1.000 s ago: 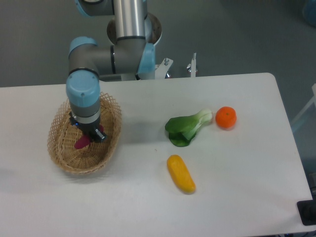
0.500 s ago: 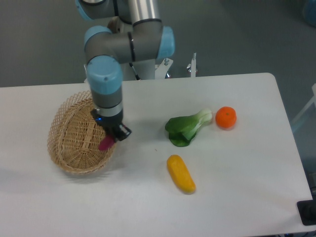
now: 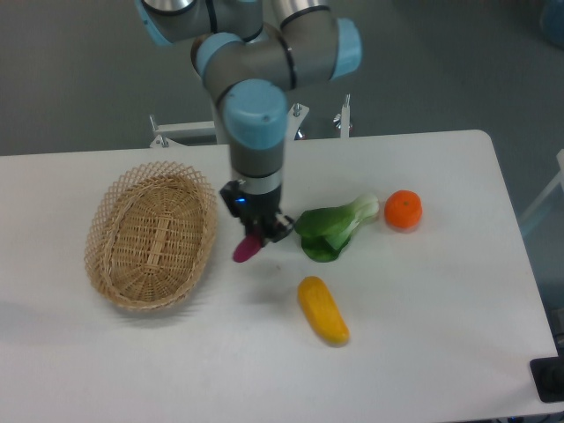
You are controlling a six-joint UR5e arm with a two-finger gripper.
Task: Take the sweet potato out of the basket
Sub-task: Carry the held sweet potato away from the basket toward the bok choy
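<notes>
- My end effector (image 3: 256, 236) pinched the potato (image 3: 245, 248) w/ fingers closed on it.
- Potato hung over the desk (image 3: 423, 291), btwn basket (image 3: 152, 235) & greens (image 3: 337, 227).

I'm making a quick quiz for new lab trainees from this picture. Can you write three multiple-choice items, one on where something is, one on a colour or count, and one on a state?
1. Where is the sweet potato?
A. in the basket
B. in the gripper, over the table between the basket and the greens
C. beside the orange

2. How many things lie loose on the table right of the gripper?
A. one
B. five
C. three

3. What is in the basket?
A. nothing
B. the yellow vegetable
C. the greens

Answers:
1 B, the gripper holds it.
2 C: the greens, the orange and the yellow vegetable.
3 A, only bare weave shows.
</notes>
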